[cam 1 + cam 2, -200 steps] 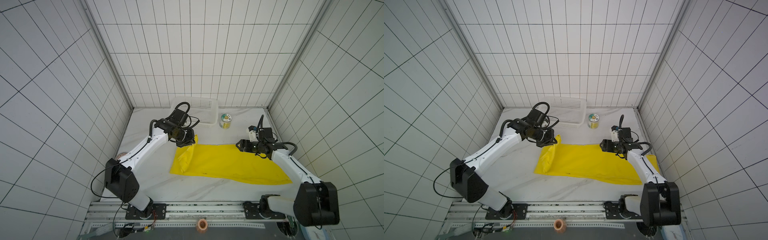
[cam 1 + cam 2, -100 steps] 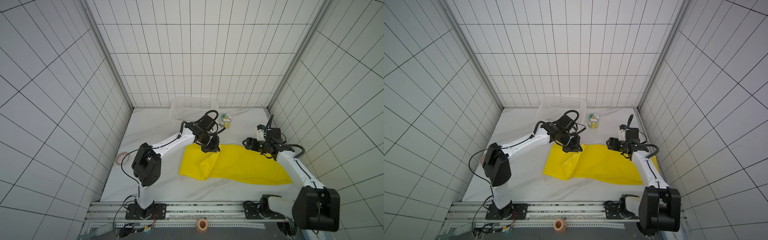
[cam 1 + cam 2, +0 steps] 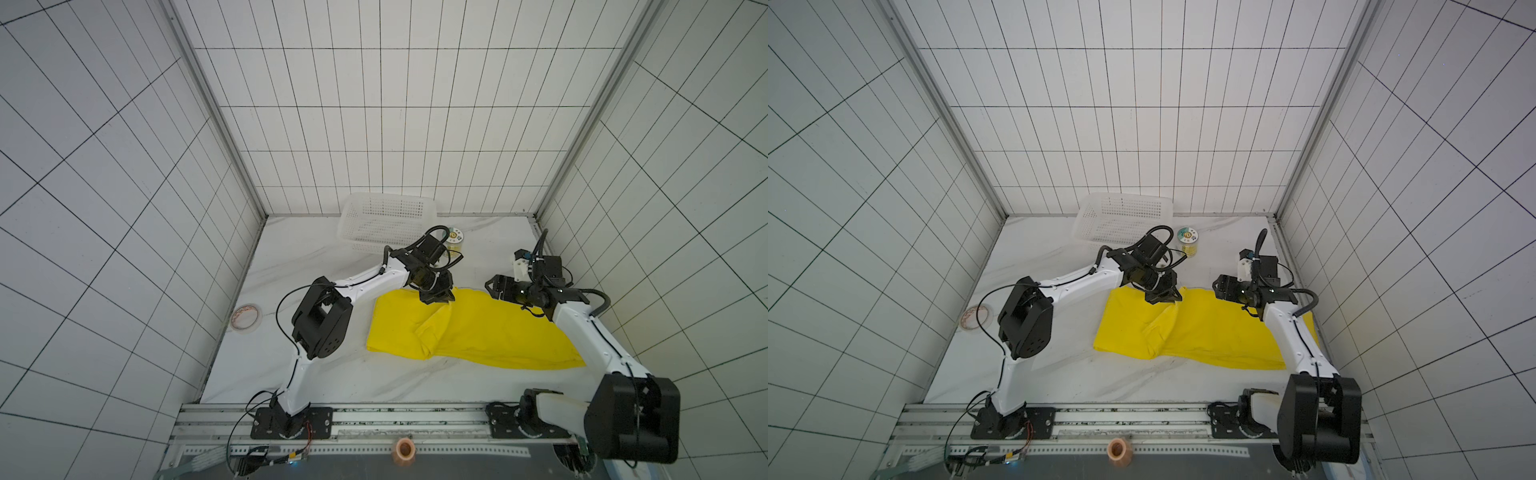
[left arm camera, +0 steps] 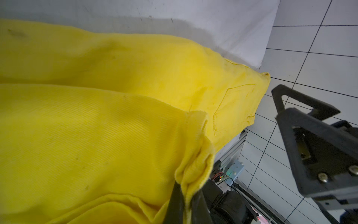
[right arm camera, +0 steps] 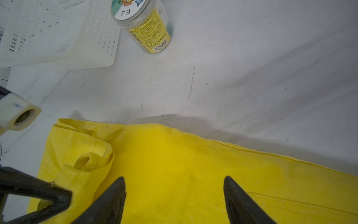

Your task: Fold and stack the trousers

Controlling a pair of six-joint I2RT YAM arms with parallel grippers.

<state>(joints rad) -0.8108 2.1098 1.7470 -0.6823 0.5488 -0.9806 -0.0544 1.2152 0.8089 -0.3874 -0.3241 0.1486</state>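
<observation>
The bright yellow trousers (image 3: 490,332) (image 3: 1217,332) lie across the middle and right of the white table in both top views, with their left end folded over toward the middle. My left gripper (image 3: 436,297) (image 3: 1163,297) is shut on a bunched hem of the trousers (image 4: 193,170), held at the cloth's far edge. My right gripper (image 3: 494,286) (image 3: 1221,287) hovers open just above the trousers' far edge (image 5: 174,174), with nothing between its fingers (image 5: 116,194). The waist button is hidden.
A white perforated basket (image 3: 386,222) (image 3: 1121,216) (image 5: 58,35) stands at the back of the table. A small jar with a yellow label (image 3: 455,241) (image 3: 1188,241) (image 5: 147,29) stands right of it. A tape roll (image 3: 247,318) lies at the left edge.
My left gripper has carried the trousers' left end to the right, folding it over the middle. The right gripper has drawn back slightly to the right and stayed open.
</observation>
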